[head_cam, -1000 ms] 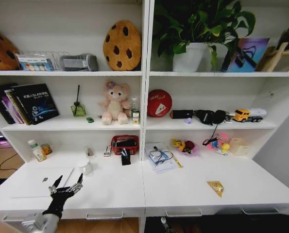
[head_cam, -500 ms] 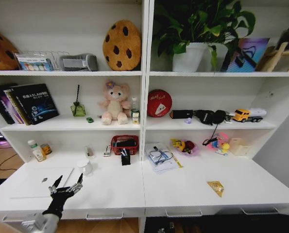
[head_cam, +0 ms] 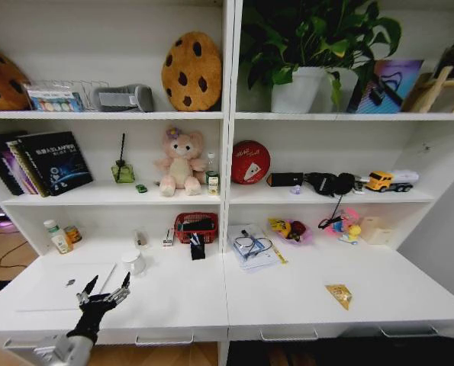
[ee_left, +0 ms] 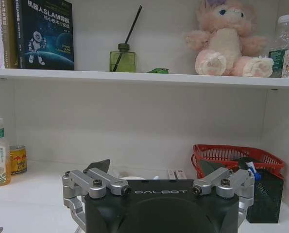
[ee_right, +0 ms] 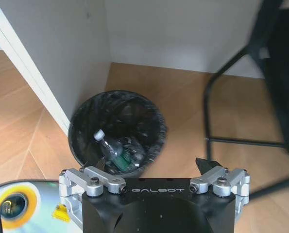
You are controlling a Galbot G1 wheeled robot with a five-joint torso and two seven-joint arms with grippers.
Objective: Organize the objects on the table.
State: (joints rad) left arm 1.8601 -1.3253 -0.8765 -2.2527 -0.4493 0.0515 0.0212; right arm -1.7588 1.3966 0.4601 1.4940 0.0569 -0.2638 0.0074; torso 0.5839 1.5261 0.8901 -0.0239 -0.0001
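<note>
The left gripper (head_cam: 103,293) hovers spread above the surface's (head_cam: 288,293) front edge, beside the slim silver laptop (head_cam: 62,284). Beyond stand a white cup (head_cam: 134,262) and a red basket (head_cam: 195,226). The right gripper (ee_right: 151,165), spread, hangs over a black bin (ee_right: 116,133) on the floor.

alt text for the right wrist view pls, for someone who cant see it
The right gripper, fingers open and empty, hangs above a wood floor, over a black bin holding a plastic bottle. A white panel stands beside the bin, and black chair legs stand nearby.
</note>
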